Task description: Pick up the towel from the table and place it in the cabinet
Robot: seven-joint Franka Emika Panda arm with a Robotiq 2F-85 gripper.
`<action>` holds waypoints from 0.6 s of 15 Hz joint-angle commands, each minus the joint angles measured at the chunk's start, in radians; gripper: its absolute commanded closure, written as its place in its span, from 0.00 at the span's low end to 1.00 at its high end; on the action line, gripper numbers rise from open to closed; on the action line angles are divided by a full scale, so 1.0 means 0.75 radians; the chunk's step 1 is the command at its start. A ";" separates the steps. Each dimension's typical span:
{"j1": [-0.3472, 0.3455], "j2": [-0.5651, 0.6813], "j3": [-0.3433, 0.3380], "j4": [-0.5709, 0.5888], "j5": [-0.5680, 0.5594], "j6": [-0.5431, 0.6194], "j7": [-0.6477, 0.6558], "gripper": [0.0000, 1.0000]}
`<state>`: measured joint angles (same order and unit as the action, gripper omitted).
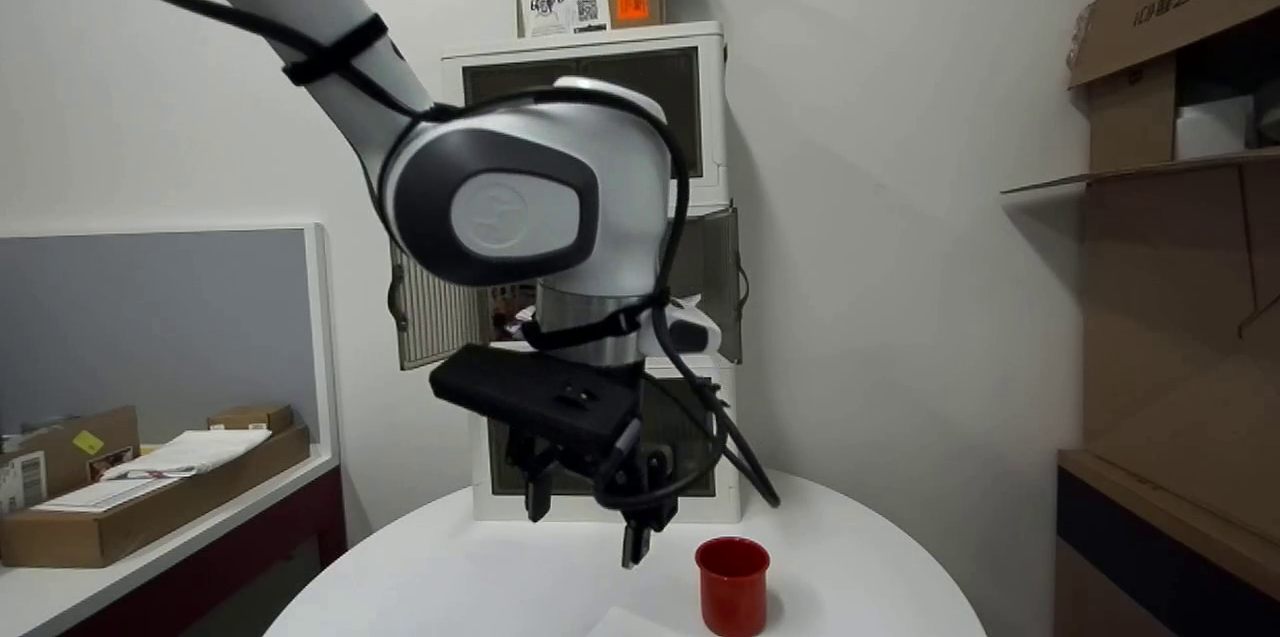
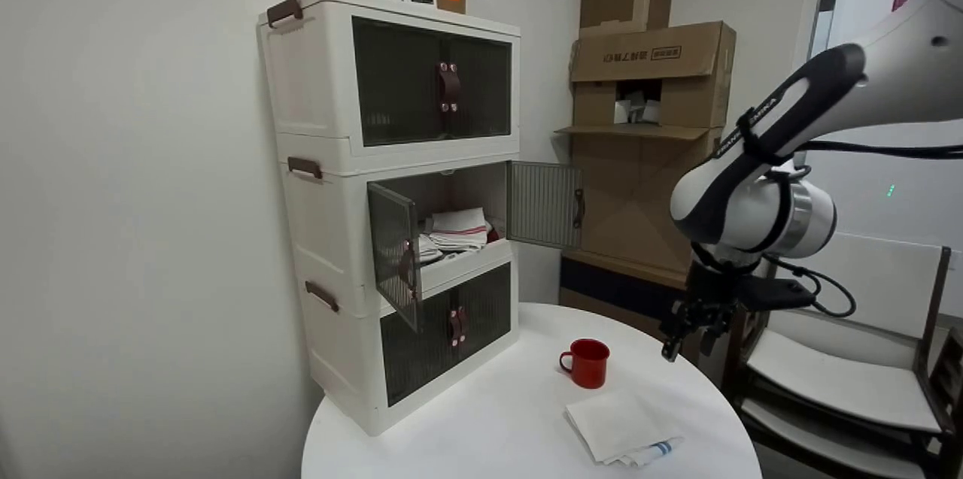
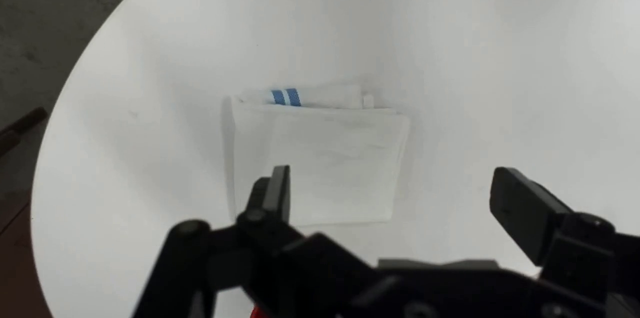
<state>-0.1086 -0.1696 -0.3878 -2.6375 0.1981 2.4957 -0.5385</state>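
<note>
The small white cloth towel (image 2: 615, 422) lies flat on the round, smooth-topped white table (image 2: 451, 445), just beside the red cylindrical mug (image 2: 590, 365) with its curved handle. It is folded into a rough square with shallow creases across its upper face; along the edge farthest from the mug a narrow strip sticks out, crossed by two blue bands with a pale line between them.

The black two-fingered gripper (image 1: 586, 535) hangs in the air to one side of the mug, touching neither it nor the towel. Its dark, blocky fingers (image 3: 278, 193) are spread wide, with a broad gap between them, and they have hold of nothing.

The mug's handle points toward the tall white cabinet (image 2: 320, 223) of three stacked compartments, which stands on the same table. The grey ribbed doors (image 2: 543, 204) of the middle compartment are swung outward, and folded white cloths (image 2: 460, 225), one with red stripes, lie inside.
</note>
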 commanded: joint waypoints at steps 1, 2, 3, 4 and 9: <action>0.005 0.255 0.024 0.139 0.196 -0.003 -0.170 0.00; -0.013 0.316 0.050 0.174 0.224 -0.003 -0.195 0.00; -0.034 0.368 0.077 0.207 0.237 0.001 -0.206 0.00; -0.054 0.431 0.109 0.248 0.243 0.018 -0.206 0.00; -0.156 0.676 0.260 0.393 0.207 0.169 -0.130 0.00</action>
<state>-0.1765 0.2193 -0.2559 -2.4206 0.3541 2.5478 -0.6576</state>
